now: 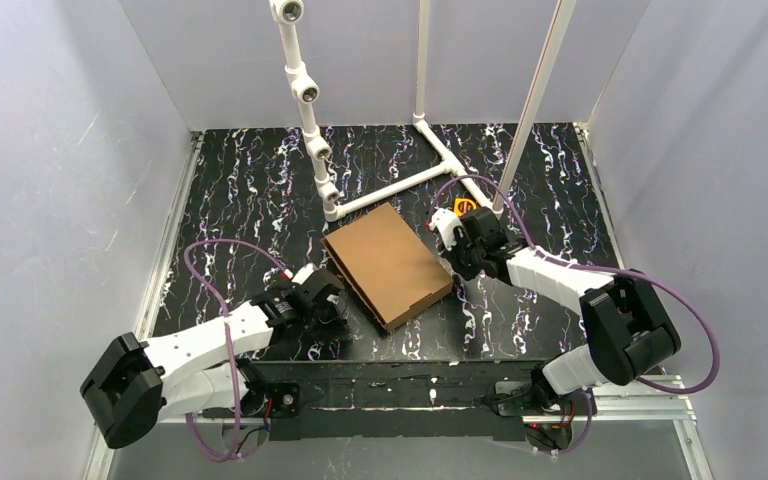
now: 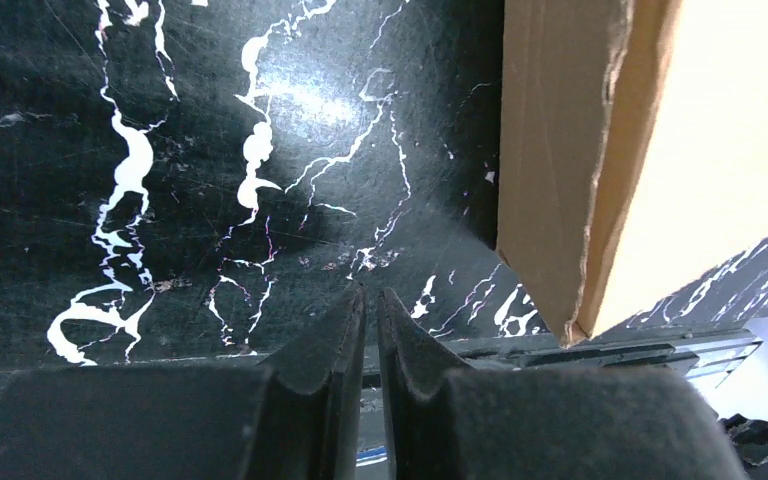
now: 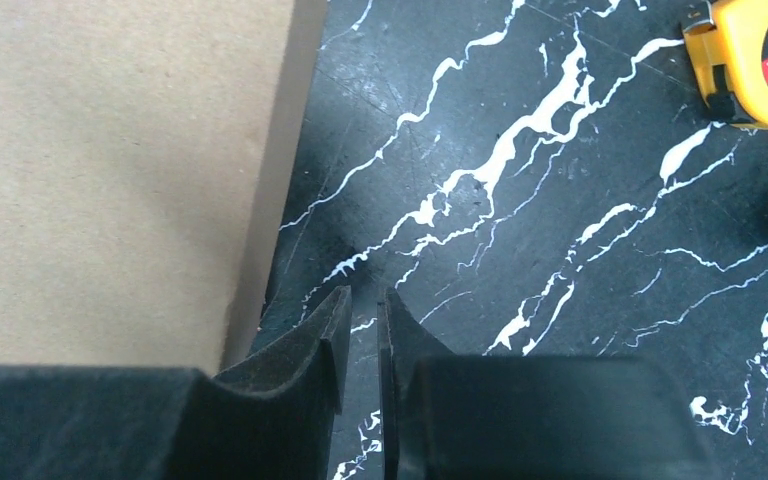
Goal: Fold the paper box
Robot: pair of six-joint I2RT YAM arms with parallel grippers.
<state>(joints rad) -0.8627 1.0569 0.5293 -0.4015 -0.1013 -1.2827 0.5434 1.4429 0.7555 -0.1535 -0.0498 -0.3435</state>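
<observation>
From my console, the paper box (image 1: pixel 388 262) sits in the middle of the black marbled table (image 1: pixel 250 200), turned diagonally so one corner points back towards the white pipe frame (image 1: pixel 400 180) and another towards the arms' bases. Its broad top face lies flat and level, and along the near-left side I can see layered cardboard edges. In the left wrist view, a near corner of the box stands upright to the right of the fingers, with a rough cut edge on the corrugated wall. The left gripper (image 1: pixel 332 290) is low over the table just beside the box's near corner, clear of it. Its fingers (image 2: pixel 335 330) are a thin slit apart, with only bare table between them. The right gripper (image 1: pixel 452 250) is on the opposite side, close to the box's right edge. In its own view the box's top and side wall fill the left part of the picture, and the left finger (image 3: pixel 315 340) is right next to that wall, though I cannot tell whether it touches. Those fingers also stand slightly apart, pinching nothing. Behind the right gripper, a yellow tape measure (image 1: pixel 465 207) lies on the table near the foot of the pipe frame.
</observation>
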